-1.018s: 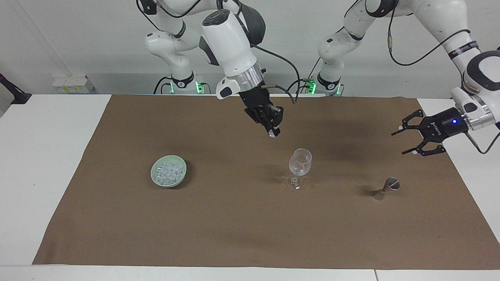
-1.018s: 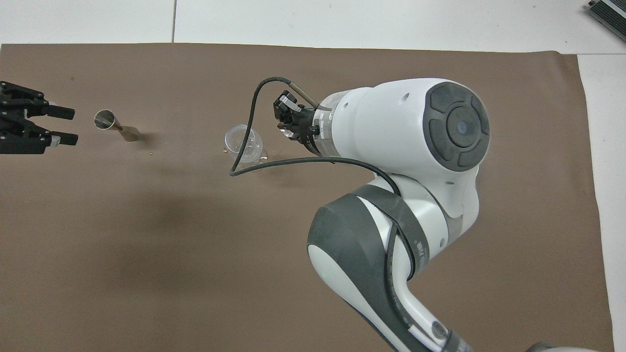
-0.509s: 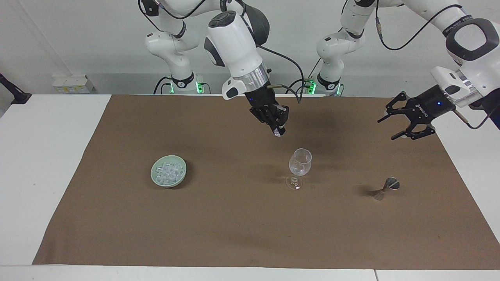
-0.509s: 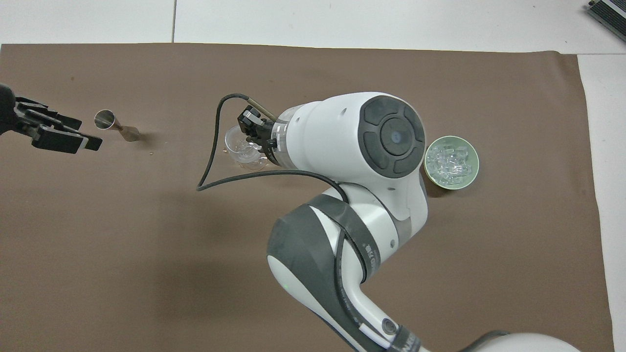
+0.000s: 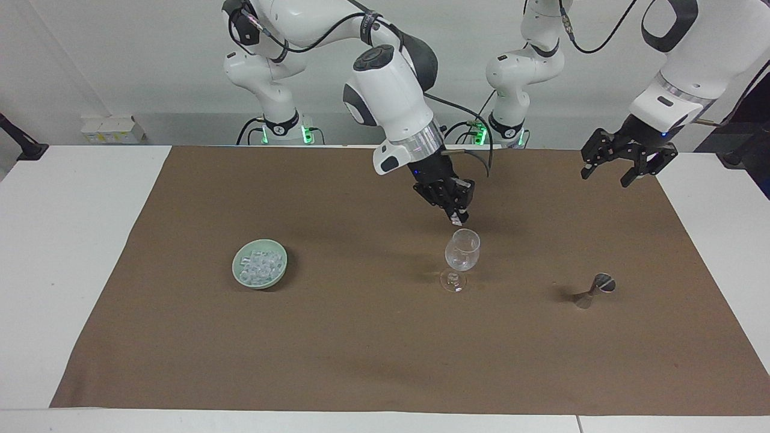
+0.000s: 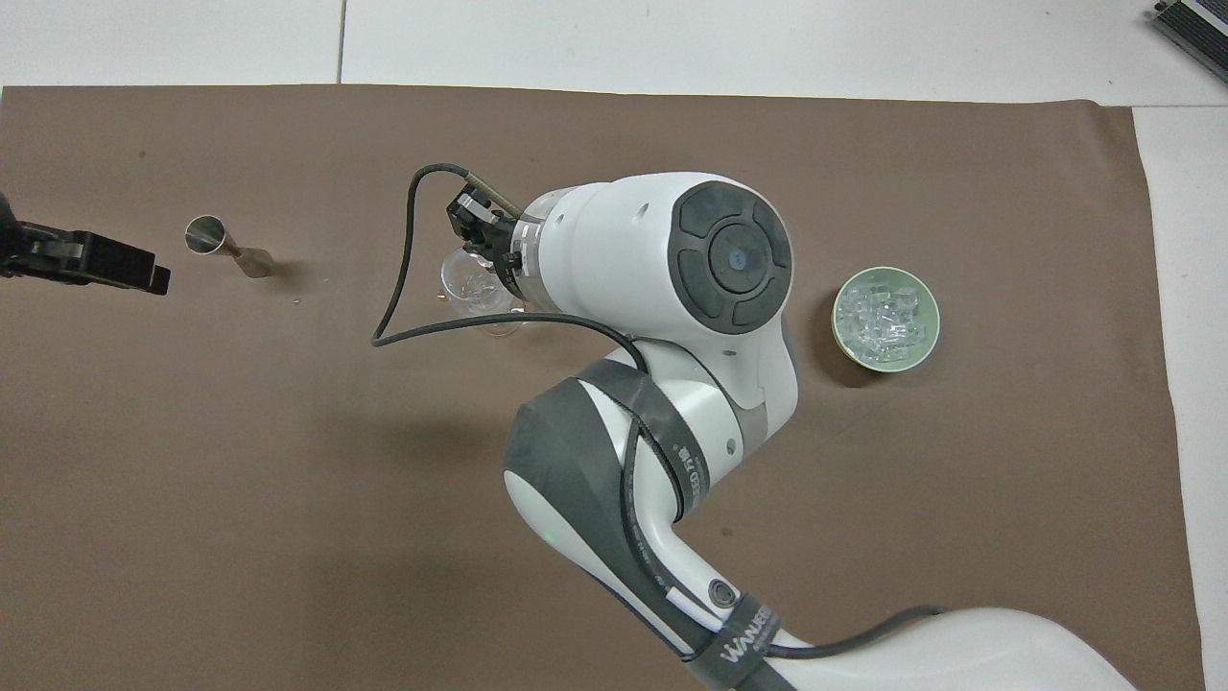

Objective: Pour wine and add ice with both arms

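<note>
Right gripper (image 5: 457, 219) clenched on a small clear ice cube, just over the rim of the smooth wine glass (image 5: 462, 251). Left gripper (image 5: 625, 161) splayed wide, empty, above the brown mat's (image 5: 361, 361) edge. Glassy ice (image 5: 260, 266) heaped in round green bowl (image 5: 240, 273); metal jigger (image 5: 592, 288) stands apart.

A white table (image 5: 72, 240) carries a brown mat (image 5: 361, 361) holding bowl (image 5: 260, 264), wine glass (image 5: 462, 255) and jigger (image 5: 595, 288).

The facing camera looks from high across the brown mat (image 5: 361, 361) toward the robots; the overhead camera looks steeply down, closer. Both share the mat.
</note>
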`<state>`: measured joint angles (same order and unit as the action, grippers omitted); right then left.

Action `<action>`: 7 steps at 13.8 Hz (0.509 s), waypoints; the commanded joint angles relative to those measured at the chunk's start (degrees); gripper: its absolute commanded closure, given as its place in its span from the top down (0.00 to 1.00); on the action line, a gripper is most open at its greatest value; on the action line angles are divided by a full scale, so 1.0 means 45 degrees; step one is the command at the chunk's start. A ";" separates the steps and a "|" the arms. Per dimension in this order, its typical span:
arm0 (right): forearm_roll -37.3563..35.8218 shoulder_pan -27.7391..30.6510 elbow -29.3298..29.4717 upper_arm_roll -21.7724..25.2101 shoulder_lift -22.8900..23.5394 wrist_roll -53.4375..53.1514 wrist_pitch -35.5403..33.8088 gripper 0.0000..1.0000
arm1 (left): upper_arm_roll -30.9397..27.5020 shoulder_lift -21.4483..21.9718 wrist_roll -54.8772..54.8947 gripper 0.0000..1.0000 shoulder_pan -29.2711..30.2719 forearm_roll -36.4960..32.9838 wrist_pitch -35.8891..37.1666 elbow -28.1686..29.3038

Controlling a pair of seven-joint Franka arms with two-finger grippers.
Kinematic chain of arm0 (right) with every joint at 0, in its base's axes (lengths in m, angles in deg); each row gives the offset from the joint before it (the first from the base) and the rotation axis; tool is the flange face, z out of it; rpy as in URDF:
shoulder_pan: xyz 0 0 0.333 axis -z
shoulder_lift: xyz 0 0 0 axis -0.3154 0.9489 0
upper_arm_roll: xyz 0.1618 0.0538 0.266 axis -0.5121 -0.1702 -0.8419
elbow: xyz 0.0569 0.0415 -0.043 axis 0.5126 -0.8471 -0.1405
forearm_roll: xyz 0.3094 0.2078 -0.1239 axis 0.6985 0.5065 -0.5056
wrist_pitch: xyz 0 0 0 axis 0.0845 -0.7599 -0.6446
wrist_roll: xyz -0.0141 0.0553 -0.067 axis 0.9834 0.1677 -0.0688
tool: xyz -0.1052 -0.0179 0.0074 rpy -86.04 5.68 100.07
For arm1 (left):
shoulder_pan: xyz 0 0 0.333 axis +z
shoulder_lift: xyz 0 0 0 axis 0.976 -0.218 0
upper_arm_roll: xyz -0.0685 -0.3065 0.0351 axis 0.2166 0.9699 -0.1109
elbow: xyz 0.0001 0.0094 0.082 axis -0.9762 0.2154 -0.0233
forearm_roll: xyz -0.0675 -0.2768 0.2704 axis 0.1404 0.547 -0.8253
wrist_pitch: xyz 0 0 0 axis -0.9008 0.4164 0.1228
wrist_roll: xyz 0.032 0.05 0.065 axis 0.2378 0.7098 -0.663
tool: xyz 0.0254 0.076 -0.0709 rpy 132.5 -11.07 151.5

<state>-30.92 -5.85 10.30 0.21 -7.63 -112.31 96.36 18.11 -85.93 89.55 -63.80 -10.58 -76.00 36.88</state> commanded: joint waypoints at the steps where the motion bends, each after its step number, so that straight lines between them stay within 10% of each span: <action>1: -0.0693 -0.0277 0.0524 -0.0014 0.0725 -0.0283 0.0203 0.00 | -0.0055 0.0198 -0.1566 0.90 -0.0346 -0.1235 0.0971 -0.0507; 7: -0.1846 -0.0785 0.1443 0.0044 0.1644 -0.0244 0.0164 0.00 | -0.0054 0.0139 -0.1808 0.96 -0.0308 -0.1317 0.1169 -0.0530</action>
<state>-37.35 -8.68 13.86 0.30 -2.25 -112.31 96.86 18.18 -85.38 82.06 -64.32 -15.18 -72.49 35.09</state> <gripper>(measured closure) 0.767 0.044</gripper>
